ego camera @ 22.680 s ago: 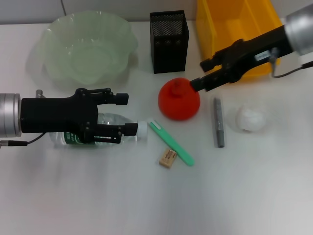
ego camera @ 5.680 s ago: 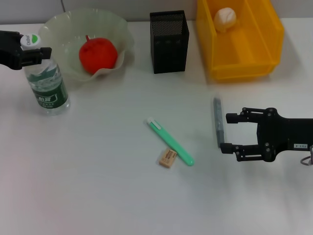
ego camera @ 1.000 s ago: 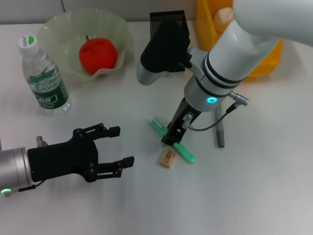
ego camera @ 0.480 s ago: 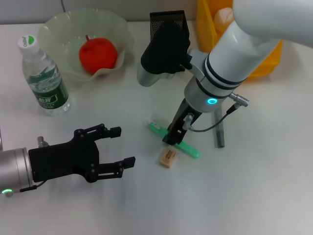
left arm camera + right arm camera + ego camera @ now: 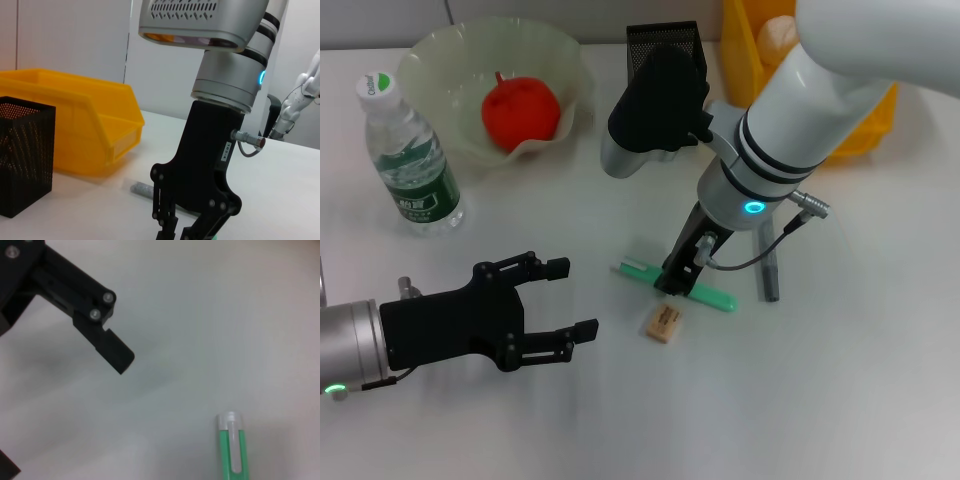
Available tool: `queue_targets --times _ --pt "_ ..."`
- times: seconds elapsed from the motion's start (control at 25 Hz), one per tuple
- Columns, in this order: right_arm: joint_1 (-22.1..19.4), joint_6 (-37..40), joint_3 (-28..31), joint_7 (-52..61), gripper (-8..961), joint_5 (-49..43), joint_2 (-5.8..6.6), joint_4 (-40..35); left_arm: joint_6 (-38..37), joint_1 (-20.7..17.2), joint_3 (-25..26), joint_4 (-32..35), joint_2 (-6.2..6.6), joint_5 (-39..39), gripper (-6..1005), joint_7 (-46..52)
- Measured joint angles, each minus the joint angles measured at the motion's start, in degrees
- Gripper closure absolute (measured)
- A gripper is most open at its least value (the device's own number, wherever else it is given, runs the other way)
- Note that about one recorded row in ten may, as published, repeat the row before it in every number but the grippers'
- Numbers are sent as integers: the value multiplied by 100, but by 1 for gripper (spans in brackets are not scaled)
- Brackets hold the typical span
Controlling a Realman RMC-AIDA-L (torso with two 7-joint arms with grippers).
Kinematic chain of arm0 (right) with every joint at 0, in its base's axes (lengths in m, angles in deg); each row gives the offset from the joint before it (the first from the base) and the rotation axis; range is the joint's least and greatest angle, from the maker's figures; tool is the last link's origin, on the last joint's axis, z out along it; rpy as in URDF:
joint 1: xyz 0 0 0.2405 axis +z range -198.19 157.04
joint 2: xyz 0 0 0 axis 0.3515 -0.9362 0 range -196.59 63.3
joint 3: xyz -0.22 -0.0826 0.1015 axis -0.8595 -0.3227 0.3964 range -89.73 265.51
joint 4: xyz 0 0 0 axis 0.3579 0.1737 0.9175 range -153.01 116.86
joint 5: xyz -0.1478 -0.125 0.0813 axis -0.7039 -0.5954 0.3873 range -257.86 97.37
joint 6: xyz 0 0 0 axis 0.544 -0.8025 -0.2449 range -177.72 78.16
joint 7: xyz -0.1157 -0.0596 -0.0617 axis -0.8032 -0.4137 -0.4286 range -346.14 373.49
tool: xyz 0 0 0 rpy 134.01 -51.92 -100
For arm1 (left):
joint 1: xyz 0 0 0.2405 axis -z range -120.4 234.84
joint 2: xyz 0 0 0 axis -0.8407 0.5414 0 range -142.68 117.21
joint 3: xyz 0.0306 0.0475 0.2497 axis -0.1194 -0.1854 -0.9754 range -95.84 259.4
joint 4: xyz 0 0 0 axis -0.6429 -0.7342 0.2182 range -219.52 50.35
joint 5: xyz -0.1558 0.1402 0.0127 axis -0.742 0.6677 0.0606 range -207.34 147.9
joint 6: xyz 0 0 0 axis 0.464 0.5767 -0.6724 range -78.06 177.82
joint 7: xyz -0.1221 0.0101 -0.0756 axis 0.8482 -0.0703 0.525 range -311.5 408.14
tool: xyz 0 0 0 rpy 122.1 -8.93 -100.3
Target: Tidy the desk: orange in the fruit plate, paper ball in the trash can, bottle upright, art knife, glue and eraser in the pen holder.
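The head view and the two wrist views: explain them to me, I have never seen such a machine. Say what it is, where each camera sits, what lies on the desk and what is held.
This is a two-armed robot tidying a desk. The head view looks down from a camera on its head. Each wrist view comes from a camera on one arm.

The right gripper is down at the green art knife; whether it grips the knife cannot be told. The left gripper hovers nearer the robot with open fingers and holds nothing. Its camera sees the right arm from the side.

Also on the desk are the eraser and a grey stick. The bottle stands upright, and the orange lies in the fruit plate. The pen holder is there too, and the paper ball lies in the trash can.
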Motion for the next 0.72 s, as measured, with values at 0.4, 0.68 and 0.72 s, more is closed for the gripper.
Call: queue_targets --times 0.4,0.68,0.72 --pt "0 -81 -24 -4 716 -3 0 -18 -14 10 0 -8 5 0 158 0" --pt "14 -77 -149 -45 576 8 0 -55 -14 17 0 -9 9 0 157 0" --pt "14 -77 -149 -45 577 8 0 -55 -12 18 0 -9 9 0 157 0"
